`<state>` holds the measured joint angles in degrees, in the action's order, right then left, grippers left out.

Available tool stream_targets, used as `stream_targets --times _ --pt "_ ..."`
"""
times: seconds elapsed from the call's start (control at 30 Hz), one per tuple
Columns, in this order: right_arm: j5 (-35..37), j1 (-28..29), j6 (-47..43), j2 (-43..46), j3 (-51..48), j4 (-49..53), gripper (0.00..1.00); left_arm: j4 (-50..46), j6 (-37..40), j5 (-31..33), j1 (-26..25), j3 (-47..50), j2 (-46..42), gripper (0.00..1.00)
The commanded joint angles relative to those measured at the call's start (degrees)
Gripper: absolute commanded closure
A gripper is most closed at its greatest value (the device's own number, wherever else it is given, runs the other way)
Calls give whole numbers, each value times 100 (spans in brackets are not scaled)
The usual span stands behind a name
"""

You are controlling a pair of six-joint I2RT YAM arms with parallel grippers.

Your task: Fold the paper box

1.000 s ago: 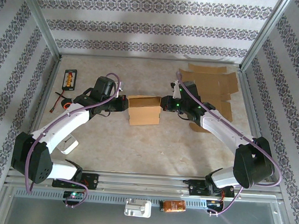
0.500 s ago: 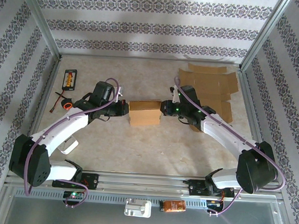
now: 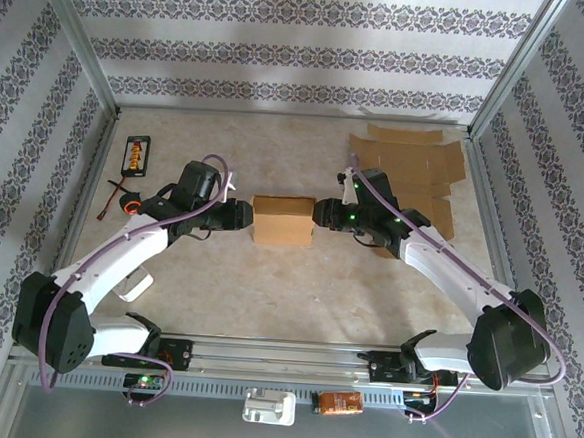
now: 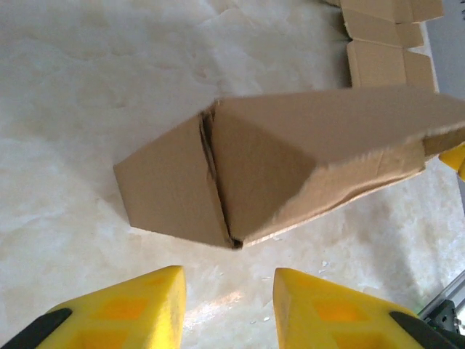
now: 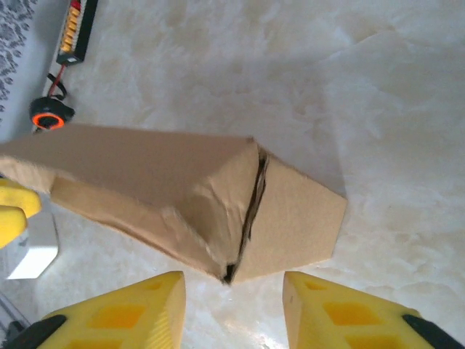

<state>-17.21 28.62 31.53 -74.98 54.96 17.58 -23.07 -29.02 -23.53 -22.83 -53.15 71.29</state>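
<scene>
The brown cardboard box [image 3: 283, 220] lies near the middle of the pale marbled worktop [image 3: 266, 297], with a flap seam showing at each end. The left tool [image 4: 227, 305] and right tool [image 5: 232, 309] face its two ends with yellow fingers partly open, holding nothing. The label on the black-and-orange device [image 3: 136, 154] at far left is too small to read.
</scene>
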Motion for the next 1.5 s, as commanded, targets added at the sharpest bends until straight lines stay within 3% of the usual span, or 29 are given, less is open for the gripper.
stream_targets --times 0.0,0.2,0.37,0.53,0.8,0.93,1.23,1.47 --pt "-166 -71 97 203 238 57 57 336 -10 -62 -44 128 -288 63" --pt "-182 -246 707 310 481 254 54 425 -230 104 -40 69 -633 63" --pt "-232 -489 1692 86 772 623 47 172 -1512 1180 39 -174 -841 59" --pt "-780 -476 1895 -673 1415 1041 47 355 -2646 887 256 -450 -336 55" --pt "-678 -362 1872 -1096 1484 1055 61 894 -2640 156 349 -636 575 50" --pt "-611 -301 1807 -1132 1465 1045 71 1265 -2657 -160 349 -627 827 59" --pt "-352 -236 1655 -1220 1304 1028 84 1230 -2510 -243 347 -413 980 89" --pt "-236 -157 1556 -1369 996 735 84 1086 -2252 -308 345 29 1040 93"
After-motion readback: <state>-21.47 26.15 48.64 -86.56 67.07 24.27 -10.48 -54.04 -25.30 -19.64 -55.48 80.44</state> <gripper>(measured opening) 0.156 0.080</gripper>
